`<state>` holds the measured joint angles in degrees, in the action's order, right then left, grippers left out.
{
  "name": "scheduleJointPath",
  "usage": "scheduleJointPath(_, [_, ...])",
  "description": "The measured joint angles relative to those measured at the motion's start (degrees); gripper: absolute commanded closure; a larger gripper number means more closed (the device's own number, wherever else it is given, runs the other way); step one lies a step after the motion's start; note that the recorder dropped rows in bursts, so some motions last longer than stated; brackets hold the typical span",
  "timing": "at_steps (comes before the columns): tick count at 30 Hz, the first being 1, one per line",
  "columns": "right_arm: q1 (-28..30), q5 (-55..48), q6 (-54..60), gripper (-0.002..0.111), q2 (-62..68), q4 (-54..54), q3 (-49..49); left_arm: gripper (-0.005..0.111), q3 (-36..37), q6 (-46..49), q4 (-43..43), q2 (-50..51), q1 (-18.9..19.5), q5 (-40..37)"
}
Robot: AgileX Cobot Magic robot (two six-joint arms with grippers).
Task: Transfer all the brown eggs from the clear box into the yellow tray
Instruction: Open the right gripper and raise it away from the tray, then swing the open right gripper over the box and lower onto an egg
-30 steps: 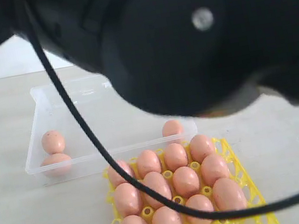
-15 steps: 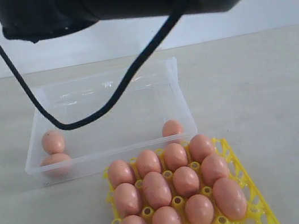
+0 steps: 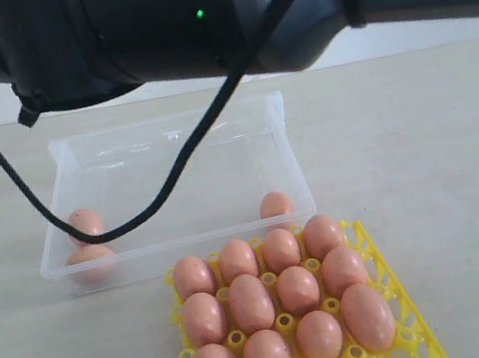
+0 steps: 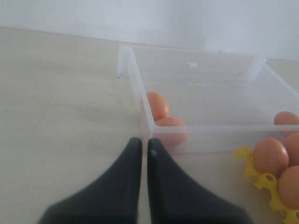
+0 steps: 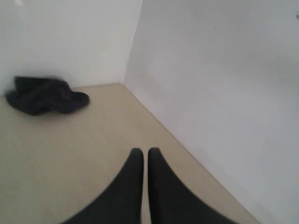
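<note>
Brown eggs in box: 3 brown eggs (image 3: 275, 204) lie on the floor of the clear box (image 3: 231, 180). 2 sit close together in its near left corner. 1 rests alone against the near wall by the right corner.
Brown eggs in tray: 12, in 3 rows of 4, each in its own cup of the yellow tray (image 3: 237, 338).
Tray position: on the table (image 3: 438, 155), just beside the box's near long wall, under its right half. The near edge is cut off in the exterior view.
Left gripper (image 4: 142, 145): jaws pressed together, nothing between them. The tips are well short of the box, pointing towards the corner that holds the 2 eggs. They do not touch the table.
Right gripper (image 5: 142, 154): jaws together, empty. It is over bare table near a corner where 2 pale walls (image 5: 210, 93) meet. No egg, box or tray appears in its wrist view.
Dark bundle (image 5: 44, 100): on the table against the far wall, too blurred to identify.
Arm (image 3: 195, 21): a dark body spans the top of the exterior view with 1 green light (image 3: 200, 13) lit. Which arm it is cannot be told.
Cable (image 3: 174, 171): black, hanging from the arm in a loop that crosses in front of the box.
</note>
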<state>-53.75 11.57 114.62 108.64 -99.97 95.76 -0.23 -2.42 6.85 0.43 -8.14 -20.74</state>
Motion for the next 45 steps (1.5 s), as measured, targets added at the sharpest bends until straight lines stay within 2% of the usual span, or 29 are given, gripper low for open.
scheduleJointPath(3, [-0.2,-1.7,-6.5,0.109,-0.6,0.0,0.0,0.103,0.0,0.0,0.0,0.0,0.0,0.0])
scheduleJointPath(8, [-0.2,5.2,-23.9,0.109,-0.7,0.2,0.0,0.103,0.0,0.0,0.0,0.0,0.0,0.0])
scheduleJointPath(13, [0.0,7.2,-48.3,0.109,-1.0,2.7,0.0,0.103,0.0,0.0,0.0,0.0,0.0,0.0])
scheduleJointPath(16, [0.0,5.8,-68.5,0.109,-1.3,11.2,0.0,0.103,0.0,0.0,0.0,0.0,0.0,0.0])
scheduleJointPath(18, [0.0,5.4,-82.0,0.109,-1.3,20.5,0.0,0.103,0.0,0.0,0.0,0.0,0.0,0.0])
scheduleJointPath(21, [0.0,6.8,-104.2,0.109,-1.3,42.4,0.0,0.103,0.0,0.0,0.0,0.0,0.0,0.0])
scheduleJointPath(24, [0.1,12.4,-128.5,0.109,-1.3,71.0,0.0,0.103,0.0,0.0,0.0,0.0,0.0,0.0])
scheduleJointPath(27, [1.5,22.2,-154.6,0.109,-1.3,103.3,0.1,0.103,0.0,0.0,0.0,0.0,0.0,0.0])
scheduleJointPath(29, [3.7,28.6,-170.0,0.109,-1.4,121.7,0.7,0.103,0.0,0.0,0.0,0.0,0.0,0.0])
scheduleJointPath(31, [6.3,30.1,-182.6,0.109,-1.8,137.3,2.1,0.103,0.0,0.0,0.0,0.0,0.0,0.0])
scheduleJointPath(33, [8.1,26.9,-190.4,0.109,-2.3,148.8,3.9,0.103,0.0,0.0,0.0,0.0,0.0,0.0])
scheduleJointPath(38, [9.1,9.0,-214.1,0.109,-2.6,186.8,11.0,0.103,0.0,0.0,0.0,0.0,0.0,0.0])
scheduleJointPath(40, [9.2,4.5,-223.1,0.109,-2.4,194.3,12.7,0.103,0.0,0.0,0.0,0.0,0.0,0.0])
scheduleJointPath(45, [10.2,2.8,-228.0,0.109,0.8,198.5,13.5,0.103,0.0,0.0,0.0,0.0,0.0,0.0])
